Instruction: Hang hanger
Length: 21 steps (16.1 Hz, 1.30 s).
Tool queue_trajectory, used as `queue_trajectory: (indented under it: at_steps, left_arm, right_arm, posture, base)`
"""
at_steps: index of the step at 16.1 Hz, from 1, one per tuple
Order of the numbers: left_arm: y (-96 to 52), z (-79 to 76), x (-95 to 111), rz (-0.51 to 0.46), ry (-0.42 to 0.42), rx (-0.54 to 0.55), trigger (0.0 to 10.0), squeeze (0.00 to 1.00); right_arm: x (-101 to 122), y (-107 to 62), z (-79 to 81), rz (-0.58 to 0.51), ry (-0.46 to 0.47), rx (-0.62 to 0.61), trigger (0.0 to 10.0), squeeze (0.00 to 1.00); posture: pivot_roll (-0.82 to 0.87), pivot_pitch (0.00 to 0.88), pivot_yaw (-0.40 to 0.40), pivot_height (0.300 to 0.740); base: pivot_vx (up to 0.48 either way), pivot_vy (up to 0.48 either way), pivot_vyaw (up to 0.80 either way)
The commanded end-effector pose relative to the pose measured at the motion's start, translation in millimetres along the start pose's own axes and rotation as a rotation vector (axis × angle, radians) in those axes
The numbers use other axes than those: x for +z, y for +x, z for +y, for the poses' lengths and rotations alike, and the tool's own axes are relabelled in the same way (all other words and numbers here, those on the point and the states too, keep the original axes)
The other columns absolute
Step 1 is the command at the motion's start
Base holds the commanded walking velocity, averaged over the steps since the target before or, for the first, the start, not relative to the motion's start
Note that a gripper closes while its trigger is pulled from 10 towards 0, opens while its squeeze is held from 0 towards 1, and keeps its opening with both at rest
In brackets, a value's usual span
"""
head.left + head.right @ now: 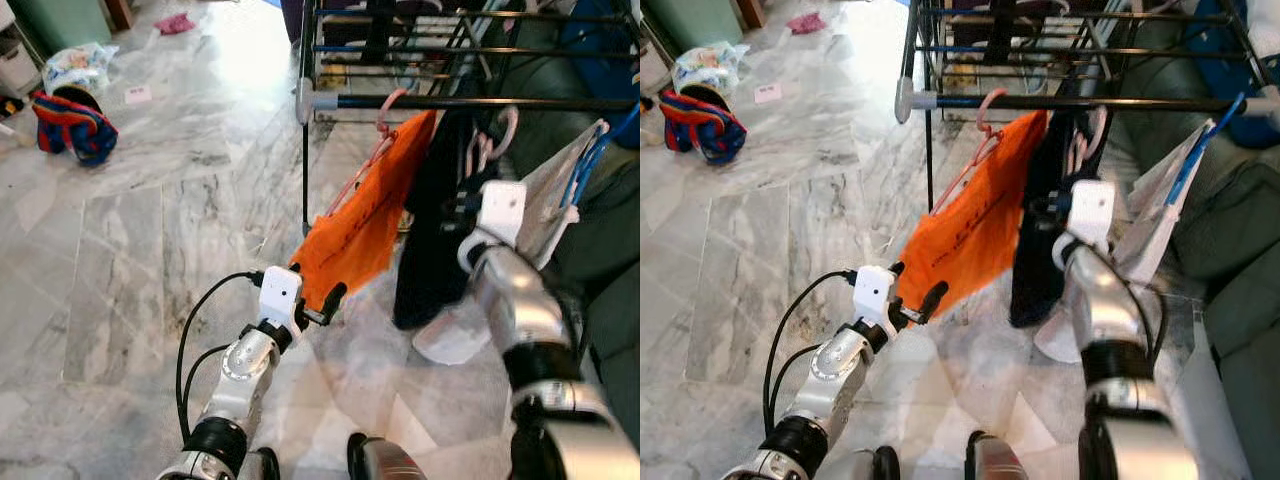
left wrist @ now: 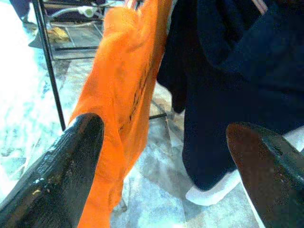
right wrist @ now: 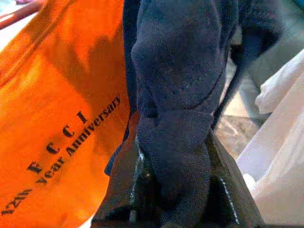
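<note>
Right wrist view shows the right gripper with its two black fingers pinched on a fold of the dark navy garment, the orange shirt just beside it. From the head cameras that gripper sits up against the dark garment, just under the front rail of the drying rack. A pink hanger hooks over that rail near its left end and carries the orange shirt; a second pink hanger shows by the dark garment, though I cannot tell whether its hook is seated on the rail. The left gripper has its fingers spread wide and empty at the lower edge of the orange shirt.

The rail runs left to right across the view, above the right fingers, so the hanger hook must rise and cross it. The right arm is the nearer one and probably finishes the seating; the left looks free to steady the cloth.
</note>
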State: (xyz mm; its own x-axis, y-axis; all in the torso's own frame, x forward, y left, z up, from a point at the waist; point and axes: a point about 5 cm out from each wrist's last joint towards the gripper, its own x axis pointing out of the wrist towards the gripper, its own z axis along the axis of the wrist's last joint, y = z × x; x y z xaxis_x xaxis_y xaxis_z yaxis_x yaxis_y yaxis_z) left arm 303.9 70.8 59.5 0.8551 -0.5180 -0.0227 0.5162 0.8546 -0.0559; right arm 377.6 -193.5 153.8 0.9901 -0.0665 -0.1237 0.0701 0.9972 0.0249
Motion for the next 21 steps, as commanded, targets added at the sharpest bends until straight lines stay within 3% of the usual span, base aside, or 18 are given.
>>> queue_trajectory:
  at_steps: [1, 6, 9, 15, 18, 19, 21]
  left_arm:
    - [-3.3, -2.0, -4, 0.02, 0.003, -0.01, 10.0, 0.0]
    - [-5.0, -2.7, -3, 0.021, -0.001, -0.013, 10.0, 0.0]
    - [-4.6, -5.0, -2, 0.02, -0.005, -0.012, 10.0, 0.0]
    - [-6.4, -4.0, -3, 0.024, -0.011, 0.005, 10.0, 0.0]
    - [-6.2, -3.7, -3, 0.027, -0.012, 0.009, 10.0, 0.0]
    - [-5.5, -3.4, -1, 0.022, -0.012, 0.011, 10.0, 0.0]
    - [-5.7, -3.3, -1, 0.018, -0.011, 0.012, 10.0, 0.0]
  right_arm:
    - [14, 5.9, -5.3, -0.011, 0.041, -0.014, 10.0, 0.0]
    - [45, 22.9, -11.5, -0.003, 0.055, -0.008, 10.0, 0.0]
    - [39, 26.3, -7.5, 0.074, 0.121, 0.026, 10.0, 0.0]
    - [20, 26.0, 1.1, 0.146, 0.133, 0.066, 10.0, 0.0]
    - [21, 26.3, 1.4, 0.135, 0.131, 0.078, 10.0, 0.0]
    - [28, 27.5, 2.9, 0.108, 0.069, 0.095, 10.0, 0.0]
    - [38, 28.6, 5.3, 0.065, 0.047, 0.109, 10.0, 0.0]
  posture:
    - [-0.12, 0.259, 0.0, 0.74]
    - [-0.11, 0.271, -0.005, 0.74]
    - [-0.11, 0.269, -0.015, 0.74]
    - [-0.1, 0.269, -0.025, 0.74]
    - [-0.1, 0.266, -0.023, 0.74]
    - [-0.1, 0.265, -0.022, 0.74]
    - [-0.09, 0.265, -0.024, 0.74]
  base:
    - [0.0, 0.0, 0.0]
    - [0.0, 0.0, 0.0]
    - [0.0, 0.0, 0.0]
    - [0.0, 0.0, 0.0]
    - [0.0, 0.0, 0.0]
    - [0.0, 0.0, 0.0]
    - [0.0, 0.0, 0.0]
